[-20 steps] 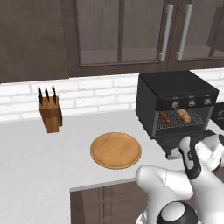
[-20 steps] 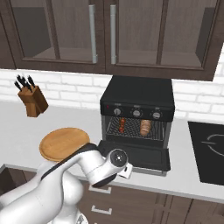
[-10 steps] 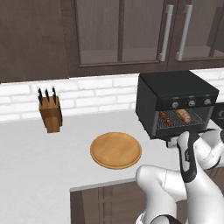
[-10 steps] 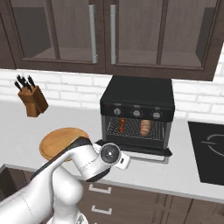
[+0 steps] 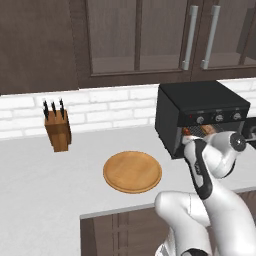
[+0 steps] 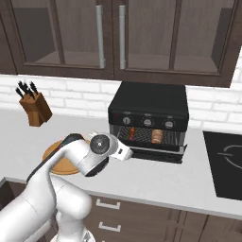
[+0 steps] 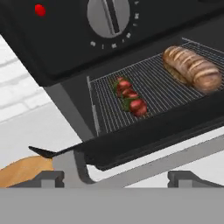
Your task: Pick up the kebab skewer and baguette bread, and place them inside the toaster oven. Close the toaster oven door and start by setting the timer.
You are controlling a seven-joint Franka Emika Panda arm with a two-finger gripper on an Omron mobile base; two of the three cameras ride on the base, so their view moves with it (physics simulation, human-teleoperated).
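The kebab skewer and baguette bread are lying on the rack inside the toaster oven, its door hanging open. The fingers are standing wide, holding nothing; pushing the door off-centre is risking a slip

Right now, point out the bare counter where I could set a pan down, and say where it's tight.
Bare counter runs wide between the knife block and the wooden plate, but only narrowly between the toaster oven and the cooktop. It is crowded at the oven's front: the door hangs open and the gripper is beside it.
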